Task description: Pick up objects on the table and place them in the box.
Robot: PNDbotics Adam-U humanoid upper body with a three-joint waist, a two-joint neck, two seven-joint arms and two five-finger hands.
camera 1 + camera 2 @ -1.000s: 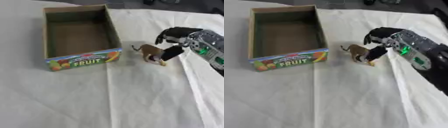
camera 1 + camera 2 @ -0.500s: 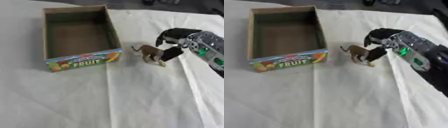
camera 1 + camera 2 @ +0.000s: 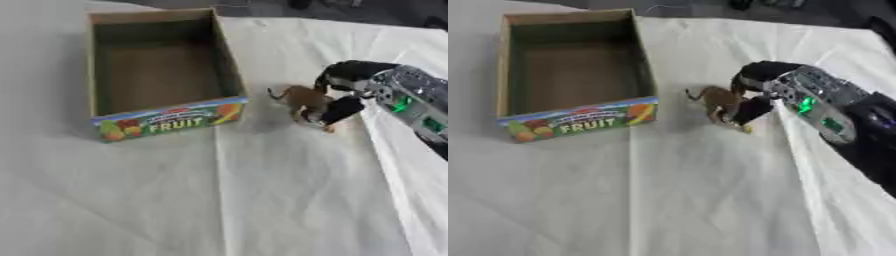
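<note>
A small brown toy animal (image 3: 302,99) stands on the white cloth just right of the cardboard fruit box (image 3: 171,120). The box is open on top and nothing shows inside it. My right hand (image 3: 346,92) comes in from the right, its black fingers curled over the toy's back and its thumb against the toy's near side. The toy's feet still look to be on the cloth. My left hand shows in neither view.
The white cloth (image 3: 262,190) covers the table, with creases running down its middle and right side. Dark shapes lie beyond the far edge (image 3: 754,4).
My right hand has edged slightly left and closed in on the toy; the toy and the box stay in place.
</note>
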